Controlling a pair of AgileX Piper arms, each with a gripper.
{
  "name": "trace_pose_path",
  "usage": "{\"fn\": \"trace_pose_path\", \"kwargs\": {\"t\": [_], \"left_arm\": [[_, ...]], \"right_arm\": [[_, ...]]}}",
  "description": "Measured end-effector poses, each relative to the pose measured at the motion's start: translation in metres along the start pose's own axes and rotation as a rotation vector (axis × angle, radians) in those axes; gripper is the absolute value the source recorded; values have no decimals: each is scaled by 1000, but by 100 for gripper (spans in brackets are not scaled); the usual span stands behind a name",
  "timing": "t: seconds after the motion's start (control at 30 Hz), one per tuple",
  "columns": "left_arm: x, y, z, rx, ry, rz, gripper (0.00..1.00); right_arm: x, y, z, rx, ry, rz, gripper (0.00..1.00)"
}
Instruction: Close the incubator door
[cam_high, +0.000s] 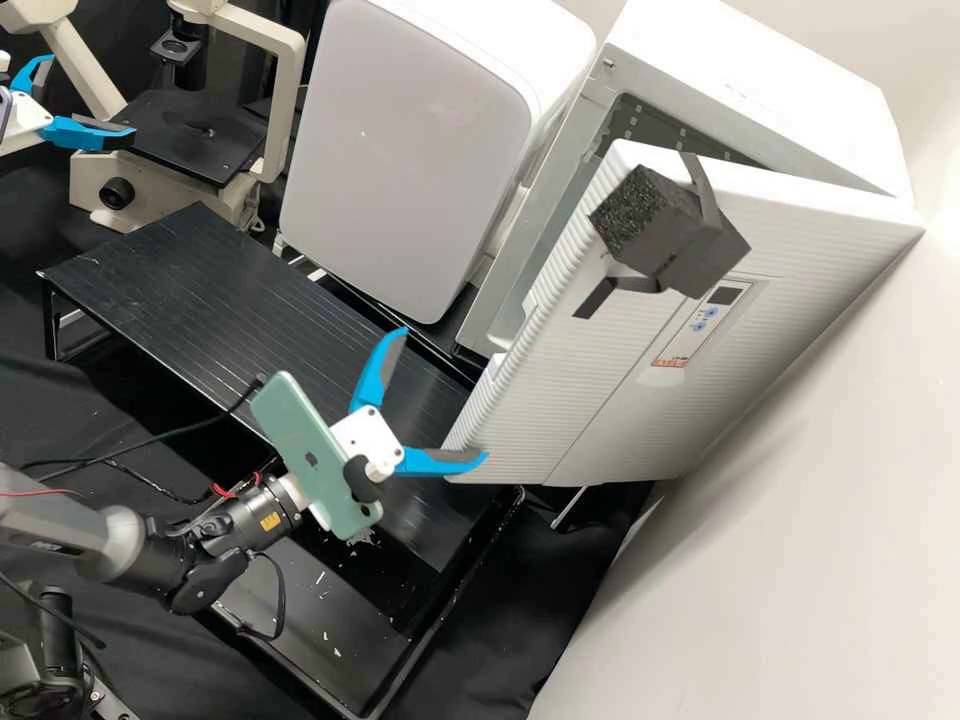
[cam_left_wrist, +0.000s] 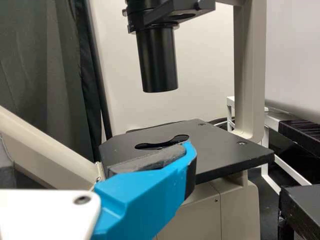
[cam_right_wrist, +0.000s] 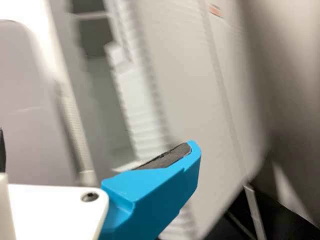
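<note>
My right gripper (cam_high: 446, 394) stands open at the lower left edge of the incubator door (cam_high: 590, 390), one fingertip overlapping that edge; I cannot tell if they touch. The door hangs ajar from the white incubator (cam_high: 770, 75), leaving a gap with the grey interior visible. In the right wrist view, a blue finger of the right gripper (cam_right_wrist: 95, 150) appears before the ribbed door (cam_right_wrist: 195, 100). Over by the microscope, my left gripper (cam_high: 92, 97) has its fingers spread with nothing between them. The left wrist view has the left gripper (cam_left_wrist: 95, 155) in front of the microscope stage.
Beside the incubator stands a rounded white appliance (cam_high: 410, 150). A black ridged platform (cam_high: 210, 300) lies left of the right gripper. The microscope (cam_high: 190, 130) is at the upper left. A dark foam block (cam_high: 660, 225) is fixed to the door's front.
</note>
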Motion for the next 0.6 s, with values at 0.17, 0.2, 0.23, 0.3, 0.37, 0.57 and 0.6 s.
{"fn": "trace_pose_path", "kwargs": {"t": [0.17,0.2,0.23,0.3,0.37,0.57,0.6], "left_arm": [[0,0,0,0,0,0,100],[0,0,0,0,0,0,100],[0,0,0,0,0,0,100],[0,0,0,0,0,0,100],[0,0,0,0,0,0,100],[0,0,0,0,0,0,100],[0,0,0,0,0,0,100]], "right_arm": [[-2,-6,-8,0,52,-31,100],[-2,-7,-9,2,55,-36,100],[-2,-7,-9,4,57,-39,100],[-1,-10,-9,10,57,-51,100],[0,-13,-7,20,50,-67,100],[-1,-26,3,42,11,-126,100],[-1,-29,5,34,4,-138,100]]}}
